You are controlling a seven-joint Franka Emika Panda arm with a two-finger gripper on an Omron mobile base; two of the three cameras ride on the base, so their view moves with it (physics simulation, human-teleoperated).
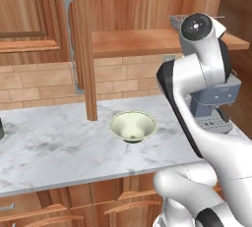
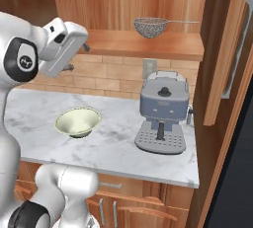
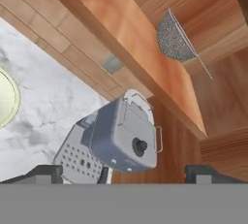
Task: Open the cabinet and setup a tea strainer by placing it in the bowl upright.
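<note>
While the arm rises through the lower part of both base views, the pincer (image 3: 124,172) stands spread wide at the bottom of the hand view, its two dark fingertips (image 3: 41,173) far apart with nothing between them and nothing touching them. In the right base view the hand sits at upper left, lifted above the tabletop (image 2: 113,145) and apart from everything on it.

Nearest on the marble tabletop lies the bowl (image 1: 133,126), pale cream-green, upright, at the centre of the left base view; in the right base view it sits at lower left (image 2: 77,122), and a sliver of its rim shows at the left edge of the hand view (image 3: 7,99). Beyond it, toward the right, stands a grey-blue coffee machine (image 2: 162,118), well apart from the bowl and against the brick backsplash; it sits low in the centre of the hand view (image 3: 116,143).

Farther back and higher, the cabinet (image 2: 148,44) stands open, one door (image 1: 81,44) swung out edge-on at upper left of the left base view. On its wooden shelf rests the tea strainer (image 2: 150,26), mesh basket upright, its thin handle pointing right; in the hand view it appears at upper right (image 3: 172,41).
</note>
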